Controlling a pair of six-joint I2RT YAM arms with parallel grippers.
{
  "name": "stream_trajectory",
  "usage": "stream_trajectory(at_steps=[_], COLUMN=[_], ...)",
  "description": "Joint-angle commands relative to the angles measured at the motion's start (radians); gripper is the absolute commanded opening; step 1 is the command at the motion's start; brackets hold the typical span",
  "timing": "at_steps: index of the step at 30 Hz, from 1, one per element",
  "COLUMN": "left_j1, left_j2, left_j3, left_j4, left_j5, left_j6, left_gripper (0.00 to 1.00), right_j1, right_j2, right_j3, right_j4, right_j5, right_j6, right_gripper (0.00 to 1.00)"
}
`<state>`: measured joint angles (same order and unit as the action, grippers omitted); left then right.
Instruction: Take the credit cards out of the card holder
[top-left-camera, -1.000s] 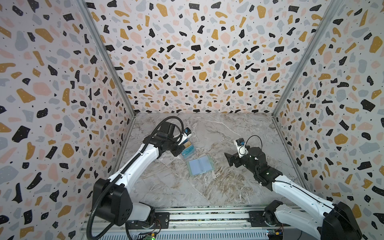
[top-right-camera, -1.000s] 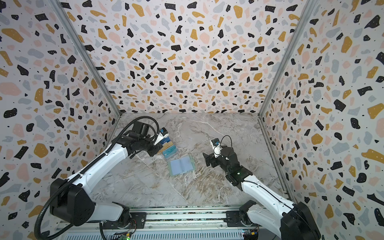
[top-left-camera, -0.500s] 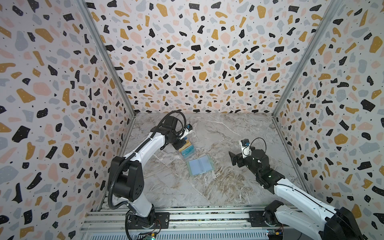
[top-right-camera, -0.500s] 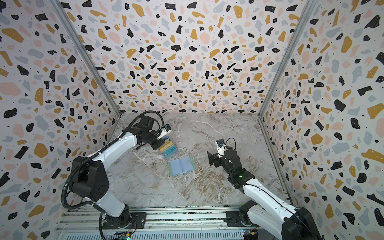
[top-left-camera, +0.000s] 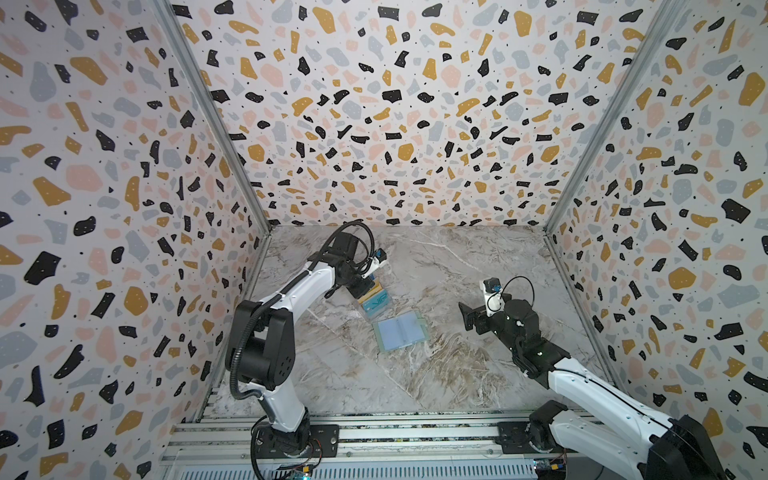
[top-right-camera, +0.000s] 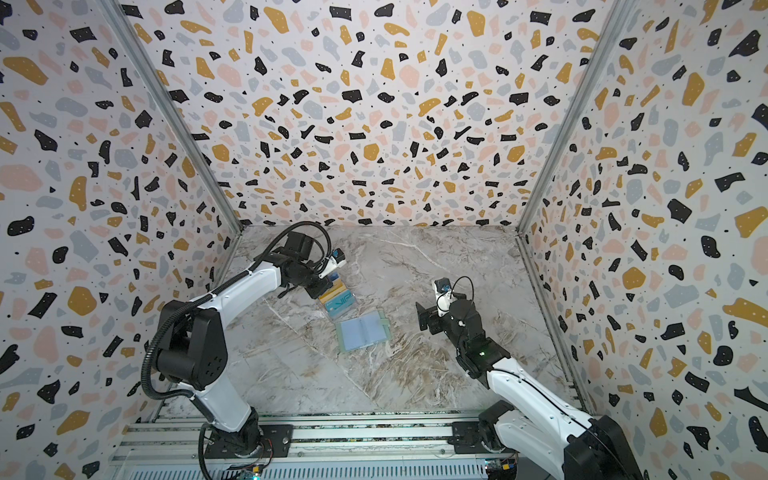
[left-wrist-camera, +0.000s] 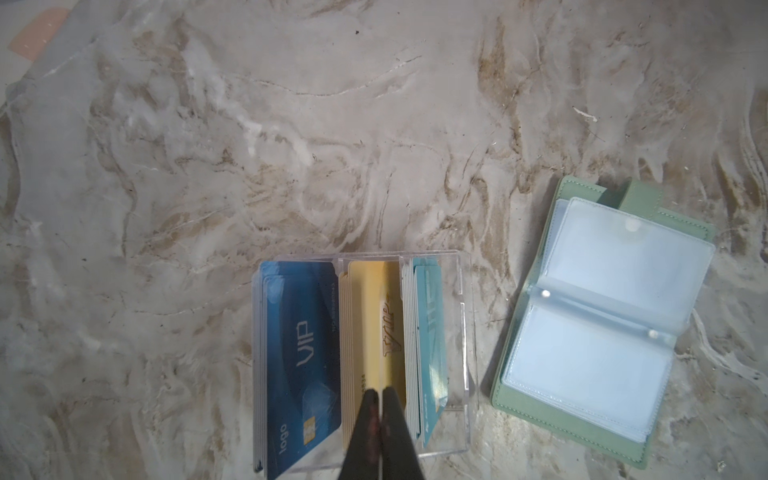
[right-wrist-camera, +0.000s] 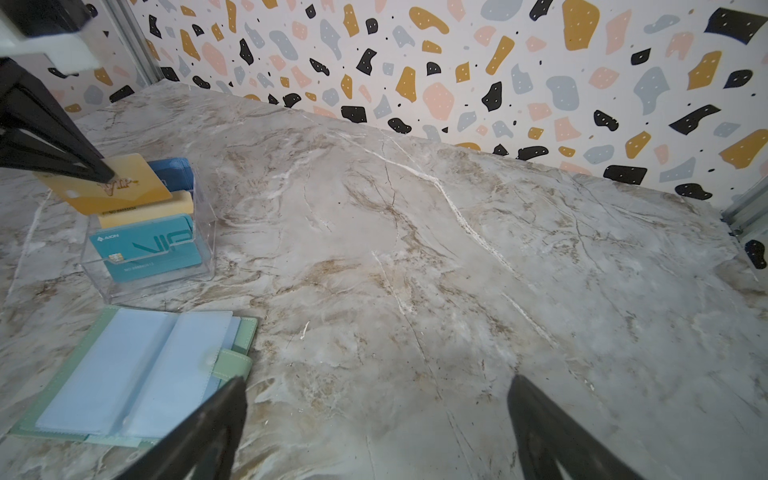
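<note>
Left pincer (left-wrist-camera: 380, 401) — pinched, gripping gold card (right-wrist-camera: 135, 187)

The card holder (top-left-camera: 400, 330), a mint-green folding wallet, lies open and flat near the middle of the surface. Its pale clear sleeves face up and its snap tab (right-wrist-camera: 232, 361) sticks out at one side. Just beside it, toward the back-left corner, the credit cards (top-right-camera: 338, 302) stand in a clear tiered stand (right-wrist-camera: 124, 286), with the teal card (right-wrist-camera: 145, 253) in front and the dark blue card (left-wrist-camera: 303, 353) at the back. The tan-gold card (right-wrist-camera: 112, 183) hangs tilted above the middle tier, pinched between the fingers (left-wrist-camera: 365, 419) of the left gripper (left-wrist-camera: 376, 395).
</note>
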<state>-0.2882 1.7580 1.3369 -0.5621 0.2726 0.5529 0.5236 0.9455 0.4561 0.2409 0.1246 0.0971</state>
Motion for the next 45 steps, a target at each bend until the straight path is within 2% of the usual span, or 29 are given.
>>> stream_trajectory(at_steps=[1,21,32,45], left_j1=[0.006,0.02,0.023,0.023], left_j2=[0.02,0.084,0.092,0.09], left_j3=[0.02,-0.032,-0.057,-0.025], left_j4=[0.029,0.079,0.088,0.086], left_j5=[0.019,0.08,0.06,0.036], left_j6=[-0.016,-0.05,-0.055,-0.091], left_gripper=[0.0,0.0,0.12,0.21], right_j1=[-0.004,-0.008,-0.01,-0.013], right_j2=[-0.021,-0.02,-0.021,-0.025], right_j3=[-0.002,-0.002,-0.002,-0.007], right_j4=[0.019,0.013,0.014,0.017], right_j5=[0.008,0.013,0.012,0.018], right_j6=[0.011,0.016,0.019,0.017], right_gripper=[0.98,0.98,0.98,0.98])
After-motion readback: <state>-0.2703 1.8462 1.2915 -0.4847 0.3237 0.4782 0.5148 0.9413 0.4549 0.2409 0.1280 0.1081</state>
